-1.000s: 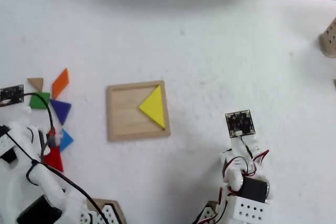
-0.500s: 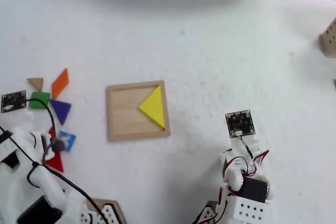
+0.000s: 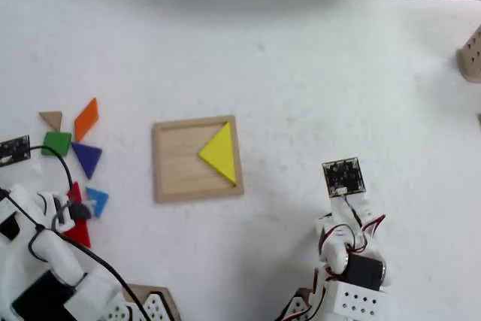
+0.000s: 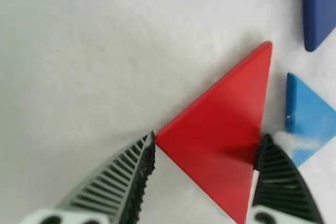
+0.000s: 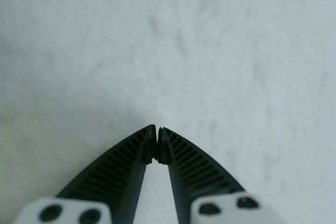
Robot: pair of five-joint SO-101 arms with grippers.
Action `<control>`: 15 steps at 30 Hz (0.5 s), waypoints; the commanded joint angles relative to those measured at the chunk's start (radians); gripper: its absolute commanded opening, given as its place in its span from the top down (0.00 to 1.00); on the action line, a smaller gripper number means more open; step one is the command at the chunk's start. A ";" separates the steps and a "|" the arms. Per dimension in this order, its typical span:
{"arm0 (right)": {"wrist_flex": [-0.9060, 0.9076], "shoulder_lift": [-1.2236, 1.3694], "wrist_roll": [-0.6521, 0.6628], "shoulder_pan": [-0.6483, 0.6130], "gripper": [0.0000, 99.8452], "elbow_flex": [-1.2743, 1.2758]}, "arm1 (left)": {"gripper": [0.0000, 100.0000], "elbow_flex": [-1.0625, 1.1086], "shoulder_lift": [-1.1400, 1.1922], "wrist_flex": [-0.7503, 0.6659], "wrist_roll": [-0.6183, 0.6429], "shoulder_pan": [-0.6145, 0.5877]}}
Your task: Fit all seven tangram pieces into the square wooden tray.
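The left gripper (image 4: 205,150) is low on the table (image 3: 301,73), to the left of the wooden tray (image 3: 156,163). Its two fingers press the red triangle (image 4: 220,140) from opposite sides, so it has hold of this piece. The light blue triangle (image 4: 304,114) lies just beside the red one, and the dark blue triangle (image 3: 87,157) is near. The yellow triangle (image 3: 220,152) lies inside the tray, against its right side. The right gripper (image 5: 157,148) is fully closed with nothing between its fingers, above bare table

Bright, even light; only faint, soft shadows.
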 commanded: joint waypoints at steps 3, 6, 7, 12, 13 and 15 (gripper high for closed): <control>0.005 -0.005 0.011 0.005 0.98 0.009 | 0.69 -0.089 0.110 -0.025 -0.074 -0.005; 0.005 -0.005 0.011 0.005 0.98 0.009 | 0.69 -0.091 0.113 -0.029 -0.083 -0.005; 0.005 -0.005 0.011 0.005 0.98 0.009 | 0.69 -0.092 0.113 -0.031 -0.083 -0.004; 0.005 -0.005 0.011 0.005 0.98 0.009 | 0.70 -0.086 0.113 -0.084 -0.083 0.033; 0.005 -0.005 0.011 0.005 0.98 0.009 | 0.71 -0.086 0.116 -0.106 -0.083 0.035; 0.005 -0.005 0.011 0.005 0.98 0.009 | 0.74 -0.084 0.117 -0.130 -0.083 0.048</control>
